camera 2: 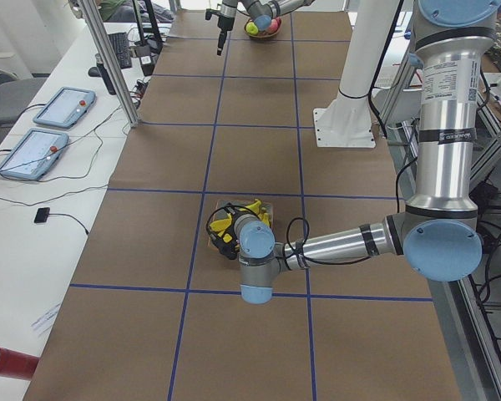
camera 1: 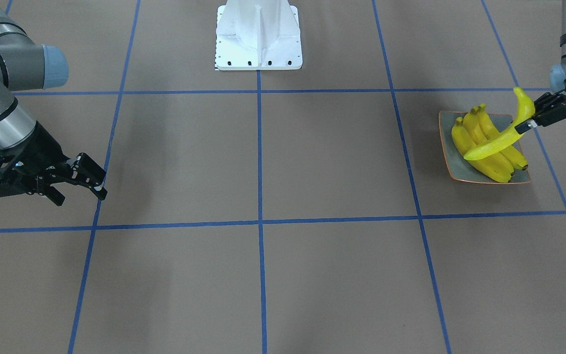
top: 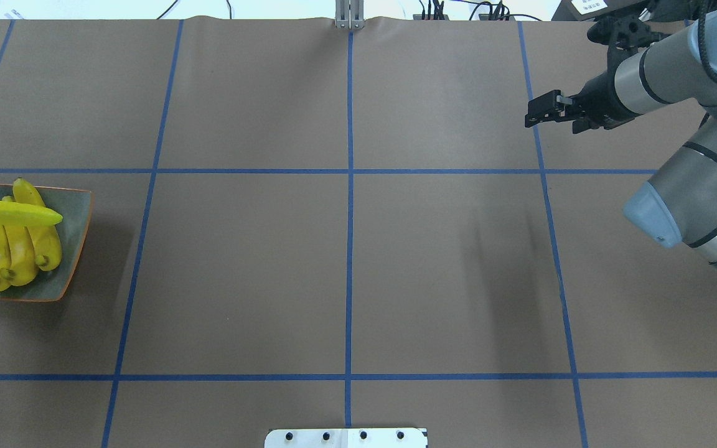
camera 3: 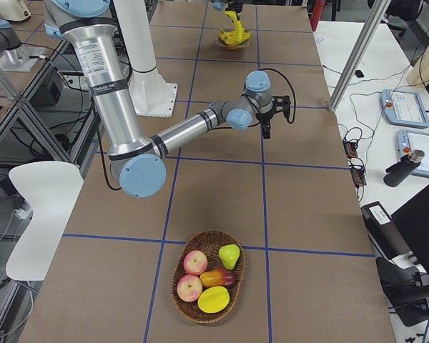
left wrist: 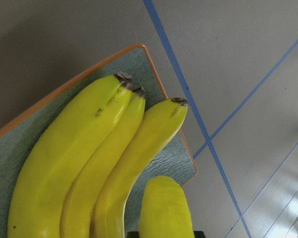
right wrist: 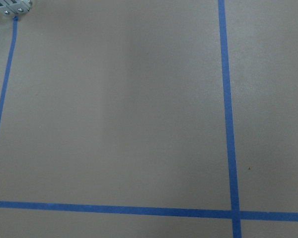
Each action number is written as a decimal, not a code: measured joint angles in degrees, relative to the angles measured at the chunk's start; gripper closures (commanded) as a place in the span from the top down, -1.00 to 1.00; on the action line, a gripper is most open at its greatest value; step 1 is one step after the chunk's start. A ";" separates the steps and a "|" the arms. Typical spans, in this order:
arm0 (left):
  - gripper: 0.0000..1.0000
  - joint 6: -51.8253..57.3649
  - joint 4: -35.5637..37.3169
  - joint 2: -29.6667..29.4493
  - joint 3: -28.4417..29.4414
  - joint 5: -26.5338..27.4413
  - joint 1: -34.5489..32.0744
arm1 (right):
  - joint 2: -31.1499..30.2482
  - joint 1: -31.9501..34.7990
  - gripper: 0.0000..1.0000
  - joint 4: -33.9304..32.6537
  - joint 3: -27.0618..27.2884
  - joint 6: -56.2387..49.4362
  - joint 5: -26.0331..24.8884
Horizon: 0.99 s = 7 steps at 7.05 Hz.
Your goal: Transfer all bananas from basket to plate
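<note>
The left gripper (camera 1: 527,126) is closed on the fourth banana (camera 1: 499,140), its fingers pinching the fruit a little way below its raised end. This banana is tilted. Its low end lies crosswise over the three bananas (camera 1: 461,139) that sit side by side on the plate (camera 1: 455,164) at the robot's left end of the table (camera 1: 332,157). Whether it rests on them or hangs just above cannot be told.

The front-facing view shows this grip plainly. The overhead view cuts the gripper off at its left edge and shows only the held banana lying across the far ends of the other three. The left wrist view looks down on the three dark-tipped bananas on the grey-green dish. The blunt end of the held one fills the bottom edge.

The right gripper (camera 1: 82,196) hangs above bare table towards the robot's right, well apart from the plate. Its fingers are spread and nothing is between them. Its wrist view shows only brown table and blue tape lines (right wrist: 228,124).

The basket (camera 3: 206,234) appears in the side views alone. In the exterior right view it is near the camera at the robot's right end of the table, and it holds two apples, a pear and other fruit.
</note>
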 measured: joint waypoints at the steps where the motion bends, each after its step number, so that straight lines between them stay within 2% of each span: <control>1: 0.38 0.02 -0.71 0.03 0.77 -0.17 0.00 | 0.00 -0.17 1.00 0.00 -0.03 0.01 -0.26; 2: 0.40 0.06 -1.57 0.10 1.73 -0.64 0.00 | 0.00 -0.32 1.00 0.00 -0.09 0.01 -0.48; 4: 1.00 0.08 -2.37 0.29 2.71 -1.51 0.00 | -0.02 -0.56 1.00 0.00 -0.10 0.01 -0.81; 7: 1.00 0.07 -2.59 0.36 2.82 -1.67 -0.04 | -0.08 -0.69 1.00 0.00 -0.18 0.01 -0.88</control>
